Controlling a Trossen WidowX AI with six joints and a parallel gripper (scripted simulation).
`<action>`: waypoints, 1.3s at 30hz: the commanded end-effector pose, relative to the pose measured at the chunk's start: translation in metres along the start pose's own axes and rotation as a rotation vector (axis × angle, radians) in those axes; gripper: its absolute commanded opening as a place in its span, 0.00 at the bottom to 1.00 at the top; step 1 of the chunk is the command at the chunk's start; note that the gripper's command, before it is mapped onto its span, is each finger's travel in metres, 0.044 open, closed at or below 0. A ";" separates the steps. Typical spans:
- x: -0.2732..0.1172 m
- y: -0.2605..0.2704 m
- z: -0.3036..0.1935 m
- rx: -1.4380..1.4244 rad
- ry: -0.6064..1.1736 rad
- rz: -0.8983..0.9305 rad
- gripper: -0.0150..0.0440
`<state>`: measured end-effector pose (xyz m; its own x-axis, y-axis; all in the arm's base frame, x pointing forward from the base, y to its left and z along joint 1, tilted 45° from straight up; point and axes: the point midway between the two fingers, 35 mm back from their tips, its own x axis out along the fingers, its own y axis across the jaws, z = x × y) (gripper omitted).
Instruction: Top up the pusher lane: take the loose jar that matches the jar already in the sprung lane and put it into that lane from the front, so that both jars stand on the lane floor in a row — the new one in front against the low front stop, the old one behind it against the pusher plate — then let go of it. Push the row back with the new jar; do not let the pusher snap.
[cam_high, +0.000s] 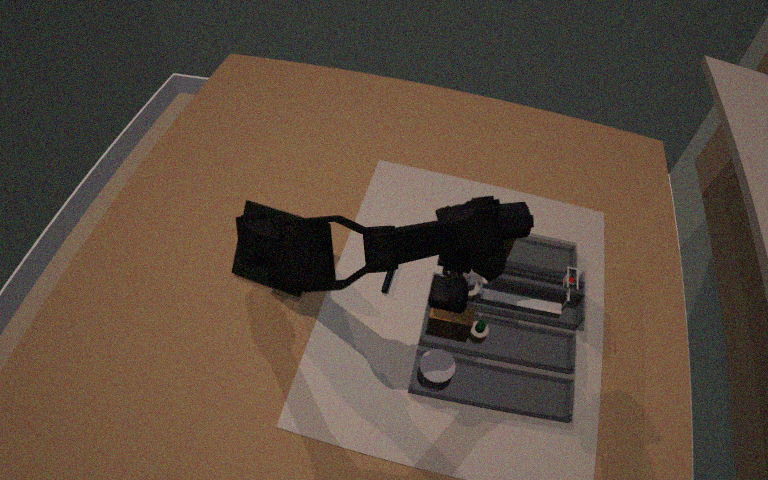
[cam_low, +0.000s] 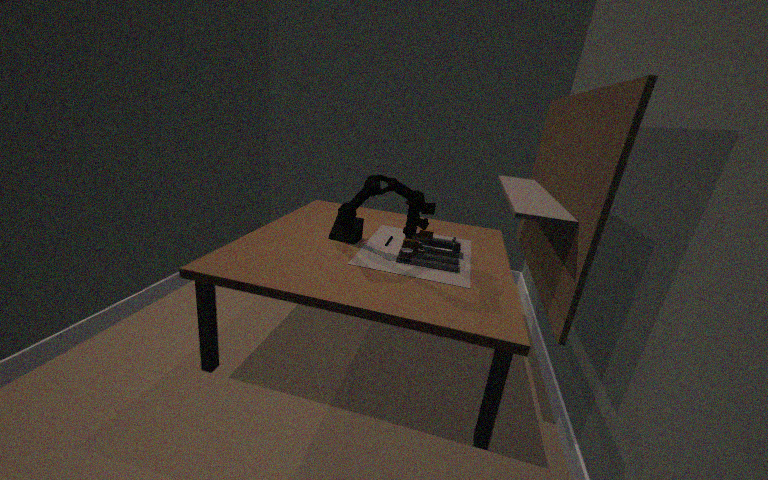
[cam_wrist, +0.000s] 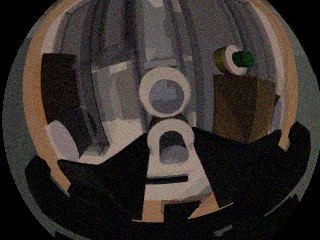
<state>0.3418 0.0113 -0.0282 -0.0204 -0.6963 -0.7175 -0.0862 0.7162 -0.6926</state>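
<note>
My gripper (cam_wrist: 169, 134) points down at the front end of the lanes and is shut on a jar. This held jar (cam_wrist: 174, 155) has a pale ring-shaped top with a grey recessed middle. Directly behind it in the wrist view is the lane jar (cam_wrist: 166, 95), with a similar pale ring top. They look close together; I cannot tell if they touch. A pale round top (cam_high: 474, 289) shows beside the gripper body in the top view; which jar it is, I cannot tell. The held jar's base, the front stop, the lane floor below and the pusher plate are hidden or unclear.
A brown block (cam_high: 450, 323) (cam_wrist: 237, 105) and a green-knobbed jar (cam_high: 480, 328) (cam_wrist: 234, 60) stand in the neighbouring lane. A wide round pale-topped container (cam_high: 437, 365) stands in the outer lane. A dark box (cam_wrist: 59, 80) is on the other side. A black bar (cam_high: 388, 281) lies on the white mat (cam_high: 339, 390).
</note>
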 end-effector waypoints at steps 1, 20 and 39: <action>0.001 -0.002 0.003 0.005 -0.014 -0.009 0.25; 0.005 -0.001 0.001 0.005 -0.014 -0.009 0.25; 0.005 -0.001 -0.002 0.005 -0.014 -0.009 0.25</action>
<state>0.3374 0.0079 -0.0317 -0.0179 -0.6972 -0.7167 -0.0866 0.7152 -0.6936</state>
